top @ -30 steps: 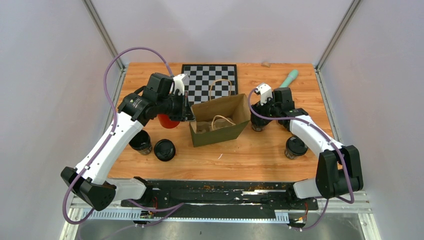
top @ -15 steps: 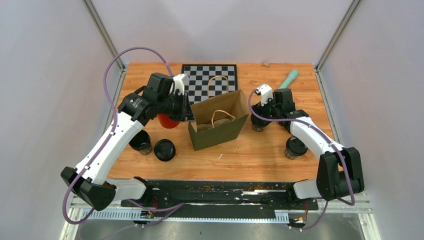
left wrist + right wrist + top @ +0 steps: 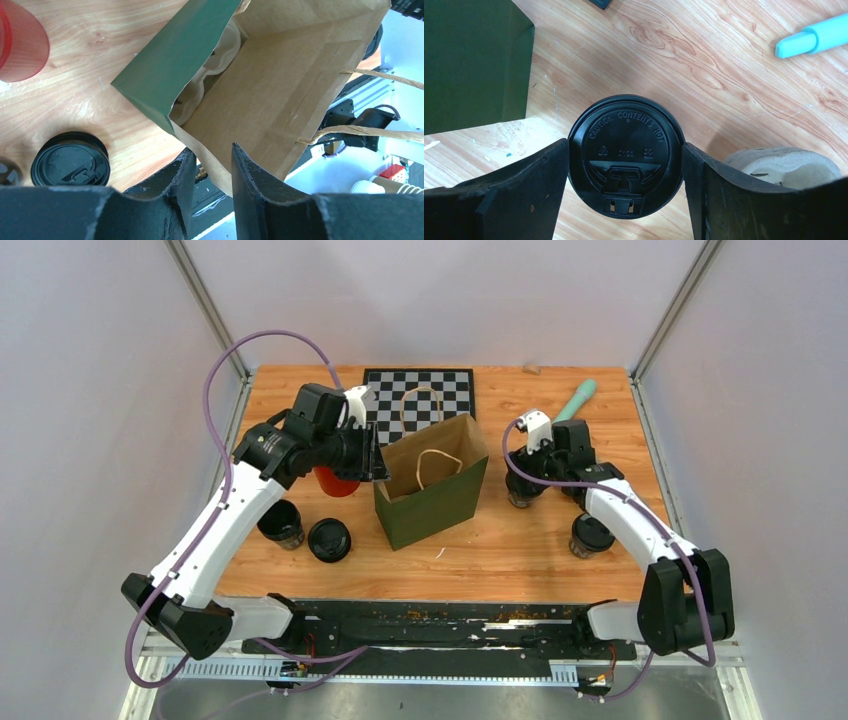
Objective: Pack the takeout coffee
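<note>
The paper bag (image 3: 432,495), green outside and brown inside, stands upright mid-table with its mouth open. My left gripper (image 3: 377,455) is opening around its left rim; in the left wrist view the paper edge (image 3: 250,125) runs between my fingers, at the gripper (image 3: 211,150). My right gripper (image 3: 520,480) is just right of the bag. It is shut on a black-lidded coffee cup (image 3: 625,152) that stands on the table. One more coffee cup stands at the left and one (image 3: 591,534) at the right.
A red cup (image 3: 335,482) stands under my left wrist, beside the bag. A chessboard mat (image 3: 400,390) lies behind the bag and a teal marker (image 3: 577,398) at the back right. A pale moulded tray (image 3: 212,60) lies inside the bag.
The bag has turned a little, with its front left bottom corner nearer. My right gripper has shifted slightly right and nearer with the cup.
</note>
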You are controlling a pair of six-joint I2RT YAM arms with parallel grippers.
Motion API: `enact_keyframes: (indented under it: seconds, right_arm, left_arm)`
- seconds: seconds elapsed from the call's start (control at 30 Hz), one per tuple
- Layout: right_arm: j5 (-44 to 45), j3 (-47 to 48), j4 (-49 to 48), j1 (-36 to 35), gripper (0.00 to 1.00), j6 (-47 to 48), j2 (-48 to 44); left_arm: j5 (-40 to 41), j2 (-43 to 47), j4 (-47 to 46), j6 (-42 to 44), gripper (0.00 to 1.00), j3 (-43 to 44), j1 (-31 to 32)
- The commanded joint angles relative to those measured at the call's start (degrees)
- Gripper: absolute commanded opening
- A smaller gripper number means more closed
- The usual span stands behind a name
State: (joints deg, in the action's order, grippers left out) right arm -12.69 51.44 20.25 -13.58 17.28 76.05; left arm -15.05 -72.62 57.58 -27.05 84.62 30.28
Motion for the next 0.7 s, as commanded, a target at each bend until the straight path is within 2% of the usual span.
enact_keyframes:
  seconds: [0.0,0.3,0.5,0.67]
  right_arm:
    - [0.3,2.7,2.5,0.0,0.73,-2.8,-2.8]
    - [0.2,8.4,12.0,0.0,0.73,-4.8,-7.6]
    - [-0.8,13.8,17.0,-0.2,0.72,-6.9,-13.4]
    - [-1.2,18.5,19.0,-0.3,0.72,-8.0,-18.4]
  left_arm:
    - [3.8,-0.4,4.5,0.9,0.41,4.1,-0.2]
    - [5.6,-0.4,10.3,-2.7,0.49,4.4,-0.4]
    - [6.6,-1.4,8.7,-3.2,0.48,3.3,-0.4]
    - [9.9,-4.8,8.9,-1.1,0.46,6.6,-0.4]
